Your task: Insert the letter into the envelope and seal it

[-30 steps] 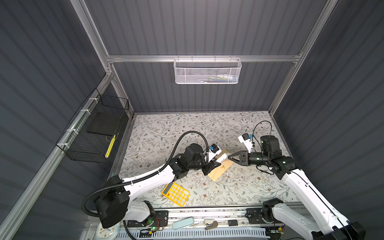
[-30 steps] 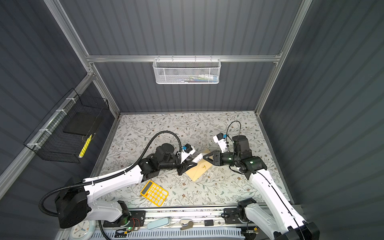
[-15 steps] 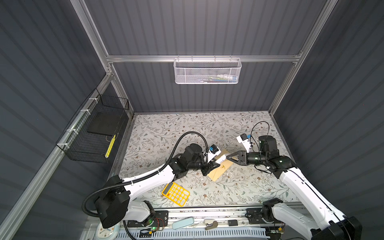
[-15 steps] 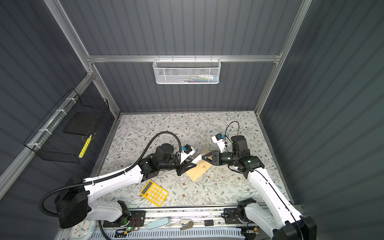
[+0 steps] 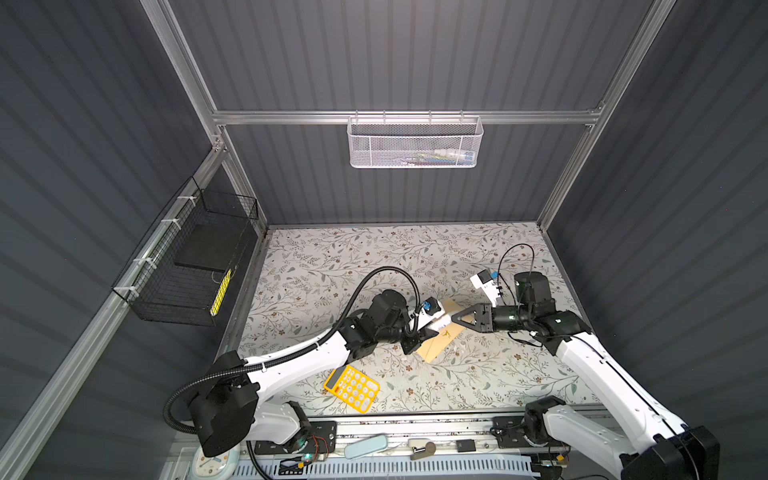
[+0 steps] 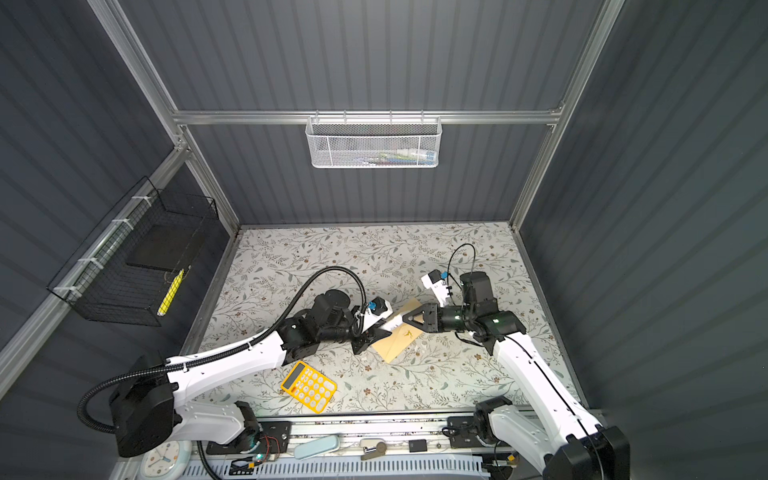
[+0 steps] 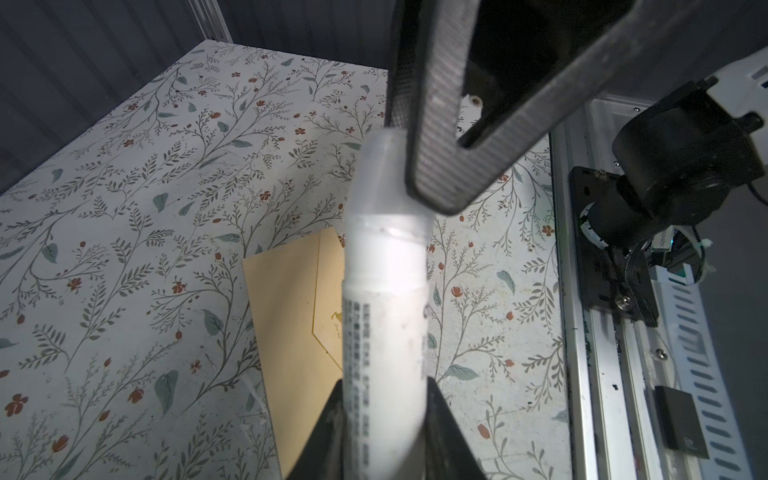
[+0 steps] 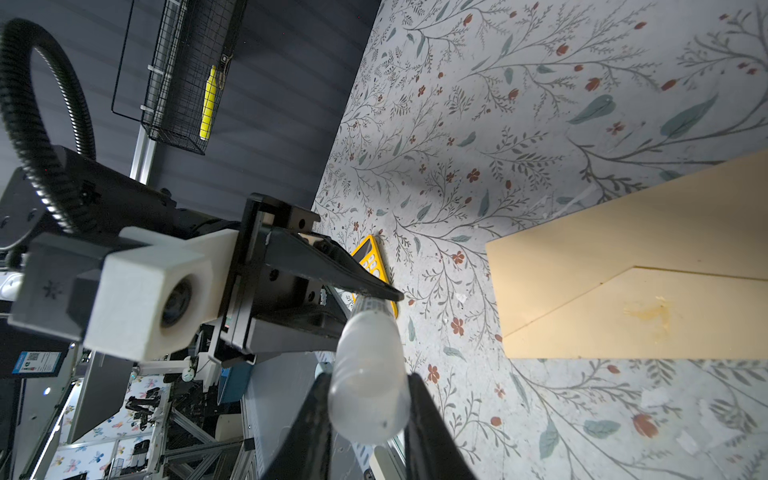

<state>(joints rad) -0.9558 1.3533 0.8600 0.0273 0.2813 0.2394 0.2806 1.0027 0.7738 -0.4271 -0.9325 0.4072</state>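
A white glue stick (image 7: 384, 291) hangs tilted above the table between my two grippers. My left gripper (image 7: 384, 386) is shut on its printed body, and my right gripper (image 8: 368, 382) is shut on its translucent cap (image 8: 365, 374). In both top views the grippers (image 5: 424, 334) (image 5: 455, 319) meet tip to tip over the envelope (image 5: 442, 343). The tan envelope (image 6: 397, 345) lies flat on the floral table, its triangular flap (image 8: 648, 307) folded down with a small gold mark. The letter is out of view.
A yellow calculator (image 5: 352, 388) lies near the front edge, left of the envelope. A white mesh basket (image 5: 415, 143) hangs on the back wall and a black wire basket (image 5: 187, 266) on the left wall. A metal rail (image 5: 415, 428) runs along the front.
My right gripper has shifted a little to the left, closer to the left gripper. The left arm and the envelope have stayed in place.
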